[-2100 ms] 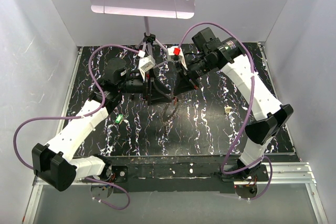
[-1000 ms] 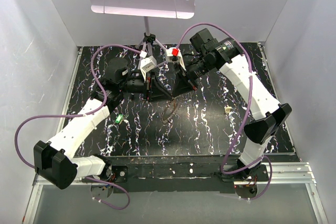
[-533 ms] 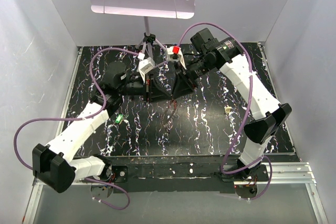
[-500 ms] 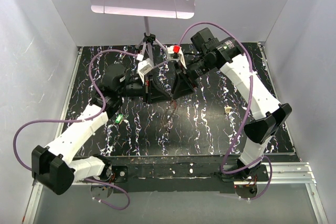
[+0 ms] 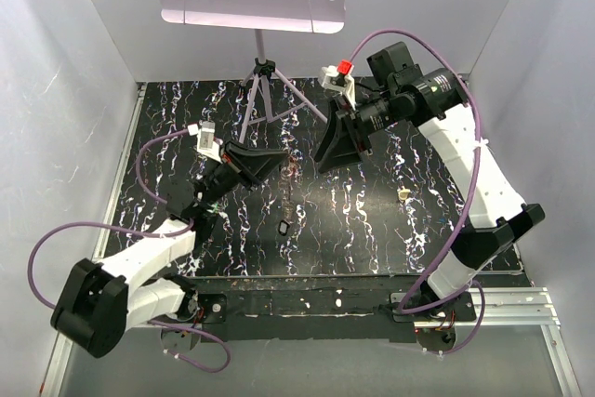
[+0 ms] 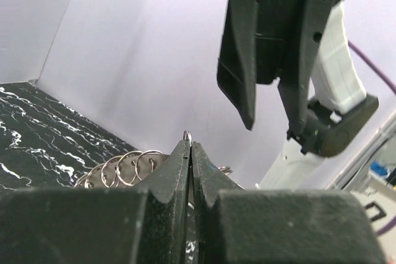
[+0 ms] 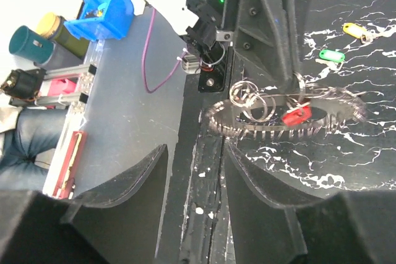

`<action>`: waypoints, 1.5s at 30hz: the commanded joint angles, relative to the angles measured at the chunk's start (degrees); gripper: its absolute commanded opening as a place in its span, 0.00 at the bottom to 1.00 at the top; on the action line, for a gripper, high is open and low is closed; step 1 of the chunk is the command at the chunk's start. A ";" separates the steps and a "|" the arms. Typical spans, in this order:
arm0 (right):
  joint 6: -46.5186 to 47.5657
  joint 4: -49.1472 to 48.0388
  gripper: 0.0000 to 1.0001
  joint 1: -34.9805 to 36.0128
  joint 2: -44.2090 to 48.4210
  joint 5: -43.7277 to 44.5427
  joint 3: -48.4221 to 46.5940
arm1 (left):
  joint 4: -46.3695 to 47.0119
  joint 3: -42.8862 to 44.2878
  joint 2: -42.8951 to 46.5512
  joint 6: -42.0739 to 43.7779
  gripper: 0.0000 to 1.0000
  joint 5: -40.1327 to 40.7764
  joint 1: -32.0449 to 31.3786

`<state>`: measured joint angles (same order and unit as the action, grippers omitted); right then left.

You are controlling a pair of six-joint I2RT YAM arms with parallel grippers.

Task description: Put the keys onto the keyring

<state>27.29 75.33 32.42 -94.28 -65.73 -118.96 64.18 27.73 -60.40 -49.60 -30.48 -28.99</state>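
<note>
One keyring, clamped in left gripper

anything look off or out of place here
Nothing damaged or spilled. The keyring hangs pinched in the left gripper with a red key apparently on it; the green key, yellow key and cream key lie scattered on the table, off the ring.

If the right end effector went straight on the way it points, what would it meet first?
Most likely the keyring, held up by the left end effector, its toothed rim just ahead; depth is unclear.
</note>
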 commanded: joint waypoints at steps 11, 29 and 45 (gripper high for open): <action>-19.91 -23.38 0.48 -0.43 0.77 4.56 5.84 | 20.98 4.09 -3.32 -7.70 0.00 4.55 -0.71; -18.50 -27.52 0.47 0.80 -1.69 2.36 6.19 | 20.98 5.32 -4.20 -8.67 0.00 3.67 -1.42; -16.30 -26.73 0.34 2.12 -0.99 -3.00 6.37 | 20.72 5.32 -4.46 -8.58 0.00 3.85 -1.50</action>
<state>9.85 49.50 33.80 -96.68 -65.69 -112.66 74.17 30.83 -65.36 -58.13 -27.24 -30.22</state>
